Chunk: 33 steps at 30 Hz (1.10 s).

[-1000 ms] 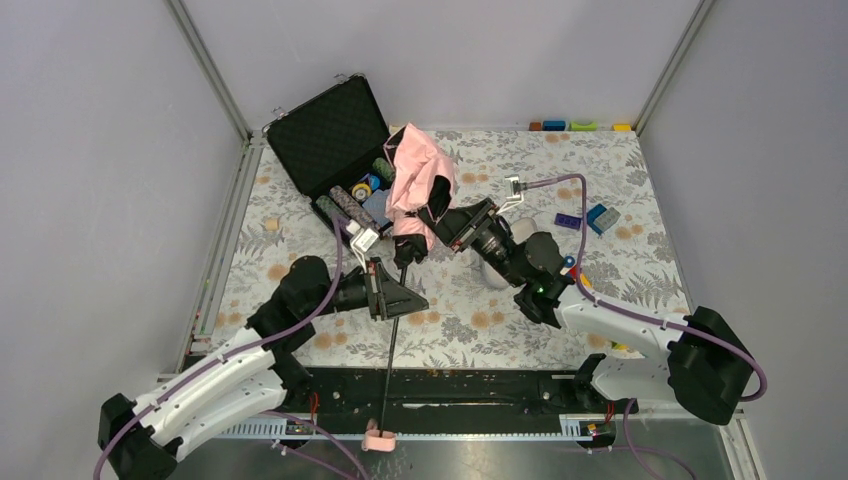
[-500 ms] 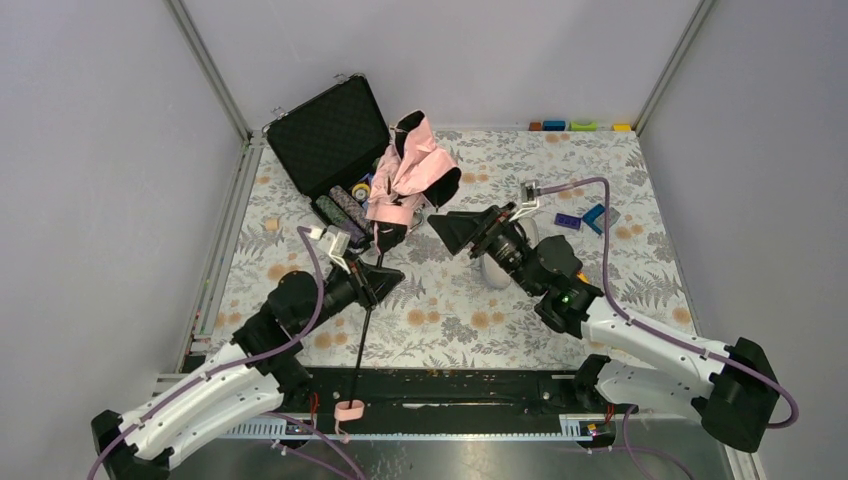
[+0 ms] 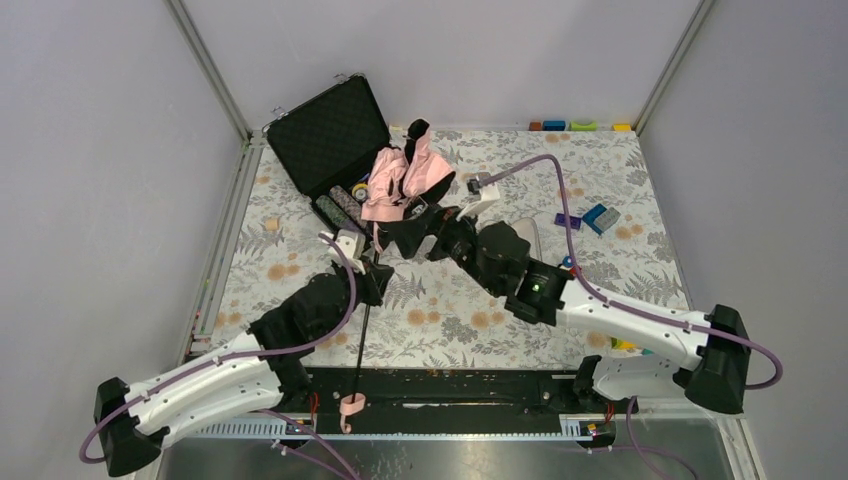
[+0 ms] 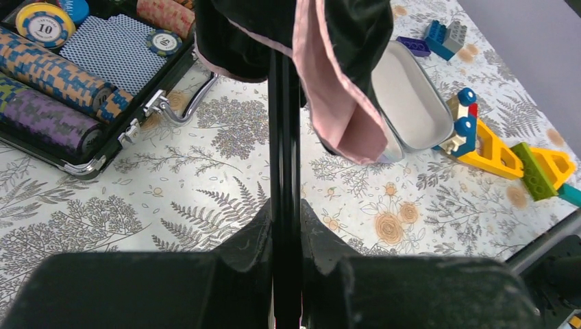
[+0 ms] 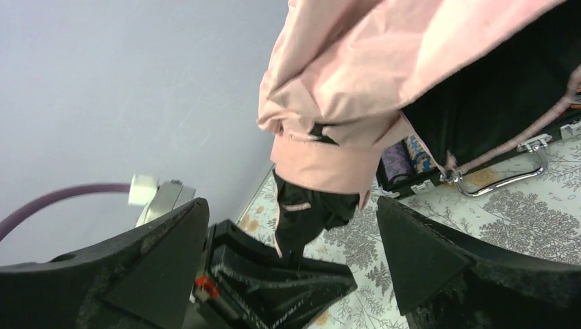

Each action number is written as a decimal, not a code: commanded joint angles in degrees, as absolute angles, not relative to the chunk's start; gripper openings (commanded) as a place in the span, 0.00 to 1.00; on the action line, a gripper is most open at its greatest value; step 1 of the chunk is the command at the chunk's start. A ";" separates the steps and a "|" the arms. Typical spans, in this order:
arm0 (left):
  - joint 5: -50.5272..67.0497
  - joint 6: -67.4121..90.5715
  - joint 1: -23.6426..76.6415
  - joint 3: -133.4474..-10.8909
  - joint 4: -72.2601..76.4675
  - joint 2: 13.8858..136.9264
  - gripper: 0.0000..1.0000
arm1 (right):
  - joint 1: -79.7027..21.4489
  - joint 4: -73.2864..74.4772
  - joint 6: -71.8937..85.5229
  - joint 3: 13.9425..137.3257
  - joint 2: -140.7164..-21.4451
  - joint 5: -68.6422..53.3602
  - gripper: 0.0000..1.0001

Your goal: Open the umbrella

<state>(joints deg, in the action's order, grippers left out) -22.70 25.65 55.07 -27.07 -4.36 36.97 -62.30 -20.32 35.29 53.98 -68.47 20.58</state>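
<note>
Left gripper [image 4: 284, 223] clamps the umbrella [image 3: 402, 178] by its black shaft; right gripper [image 5: 288, 205] gapes wide near the bunched pink canopy, raised above the floral table [image 3: 610, 270]. Grey walls surround. The open black case [image 3: 325, 135] holds poker chips [image 4: 48, 68] and cards [image 4: 113, 51].

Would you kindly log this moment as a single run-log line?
left gripper: jaws shut on umbrella shaft | right gripper: jaws open, facing canopy | canopy: not spread
</note>
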 commanded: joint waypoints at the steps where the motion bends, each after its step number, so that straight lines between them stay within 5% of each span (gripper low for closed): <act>1: -30.33 23.04 57.72 -31.03 1.56 37.95 0.00 | -62.56 -12.12 33.66 63.51 -75.26 24.59 1.00; 10: -37.73 20.83 63.06 -29.14 4.56 41.18 0.00 | -58.26 -0.81 37.45 76.90 -87.65 24.02 0.95; 27: -51.80 14.54 68.56 -30.71 1.81 51.20 0.00 | -52.12 0.57 39.14 77.60 -86.63 25.91 0.92; 29: -52.22 14.31 68.73 -30.55 2.29 50.80 0.00 | -51.48 0.57 39.17 76.96 -86.35 25.67 0.86; 33: -50.47 11.91 68.90 -29.73 3.67 49.55 0.00 | -49.86 -3.01 40.06 75.33 -86.67 23.12 0.56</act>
<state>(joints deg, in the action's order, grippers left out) -47.70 14.81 68.29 -27.40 -1.65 51.81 -52.66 2.04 39.66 75.16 -88.73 22.35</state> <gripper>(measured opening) 0.115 0.676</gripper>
